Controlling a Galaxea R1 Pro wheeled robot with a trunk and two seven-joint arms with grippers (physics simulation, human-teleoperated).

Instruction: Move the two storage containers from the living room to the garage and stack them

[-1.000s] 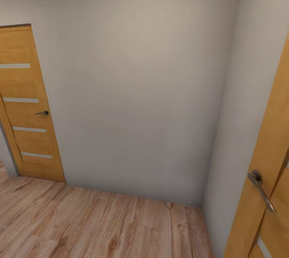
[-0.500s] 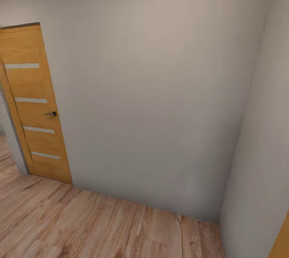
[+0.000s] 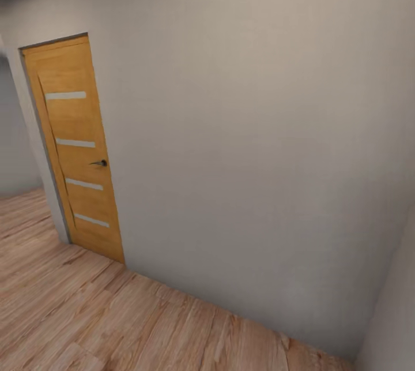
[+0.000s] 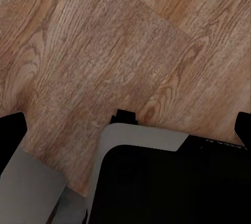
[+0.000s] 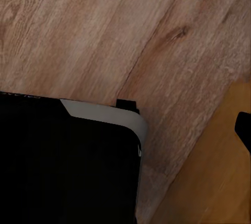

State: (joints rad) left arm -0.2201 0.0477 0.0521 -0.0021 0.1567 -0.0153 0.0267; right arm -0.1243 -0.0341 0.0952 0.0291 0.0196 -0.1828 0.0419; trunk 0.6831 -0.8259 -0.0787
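A plain grey-white wall (image 3: 259, 146) takes up most of the head view, meeting a second wall (image 3: 395, 313) in a corner at the right. Below it runs a light wood plank floor (image 3: 86, 325). At the left stands an orange-brown wooden door (image 3: 75, 146) with four pale horizontal strips and a small dark lever handle (image 3: 100, 162); past its left edge the planks continue into another space. Under the left pincer (image 4: 128, 130), whose dark fingertips (image 4: 11, 130) sit wide apart with nothing between them, lie wood planks and the robot's black, grey-edged base (image 4: 172, 182). Beneath the right pincer lie the same base (image 5: 63, 161), planks and an orange-brown panel (image 5: 219, 182); that pincer is open. The storage containers are out of sight.
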